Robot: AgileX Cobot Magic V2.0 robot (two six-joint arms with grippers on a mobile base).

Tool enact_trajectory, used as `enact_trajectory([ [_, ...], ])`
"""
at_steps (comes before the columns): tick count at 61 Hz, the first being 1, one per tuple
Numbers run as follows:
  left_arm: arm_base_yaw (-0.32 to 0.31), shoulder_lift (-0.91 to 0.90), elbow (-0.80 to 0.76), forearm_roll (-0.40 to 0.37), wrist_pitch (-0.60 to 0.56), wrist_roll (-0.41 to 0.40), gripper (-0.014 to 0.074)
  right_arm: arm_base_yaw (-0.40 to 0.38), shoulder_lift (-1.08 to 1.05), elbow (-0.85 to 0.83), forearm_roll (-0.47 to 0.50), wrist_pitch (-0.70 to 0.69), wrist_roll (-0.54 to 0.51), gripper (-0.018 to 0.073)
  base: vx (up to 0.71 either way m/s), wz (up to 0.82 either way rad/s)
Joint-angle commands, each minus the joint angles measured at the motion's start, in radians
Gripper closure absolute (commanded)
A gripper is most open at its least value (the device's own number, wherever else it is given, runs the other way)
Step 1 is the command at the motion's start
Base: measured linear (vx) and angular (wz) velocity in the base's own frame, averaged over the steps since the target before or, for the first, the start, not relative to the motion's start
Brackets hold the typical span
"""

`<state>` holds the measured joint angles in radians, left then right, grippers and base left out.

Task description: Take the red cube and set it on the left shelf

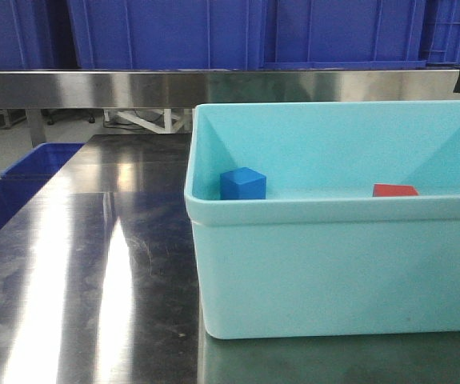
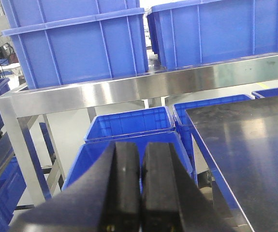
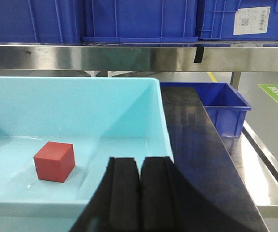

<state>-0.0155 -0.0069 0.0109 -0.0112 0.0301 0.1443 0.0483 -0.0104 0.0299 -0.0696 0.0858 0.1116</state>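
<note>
Reaching for the red cube looks to be the step in hand; nothing is grasped yet. At the left of the front view lies the shiny steel table (image 1: 94,280), and on its right part stands the turquoise tub (image 1: 334,272). Inside the tub the blue cube (image 1: 243,184) sits near the left wall. The red cube (image 1: 394,190) rests on the tub floor further right, well apart from it.

The left gripper (image 2: 141,193) has its fingers pressed together with nothing between them, above blue bins (image 2: 129,125) beside the table. The right gripper (image 3: 139,193) is closed in the same way and holds nothing. It hangs at the lower centre of its view, with the red cube left of it.

I think the right gripper should first open wide and then pass over the tub rim. It should descend straight and close on two flat opposite faces. It should lift the cube above the rim before going toward the shelf.
</note>
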Motion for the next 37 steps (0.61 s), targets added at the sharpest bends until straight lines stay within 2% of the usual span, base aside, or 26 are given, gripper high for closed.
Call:
enact_trajectory([
  [1,-0.005,0.007,0.022,-0.005,-0.091,0.001,0.0491,-0.008,-0.018,-0.026,-0.002,-0.086,-0.010,0.0502,0.00,0.00],
  [37,-0.005,0.007,0.022,-0.005,-0.091,0.001,0.0491,-0.008,-0.018,-0.026,-0.015,-0.086,-0.010,0.0502,0.00,0.00],
])
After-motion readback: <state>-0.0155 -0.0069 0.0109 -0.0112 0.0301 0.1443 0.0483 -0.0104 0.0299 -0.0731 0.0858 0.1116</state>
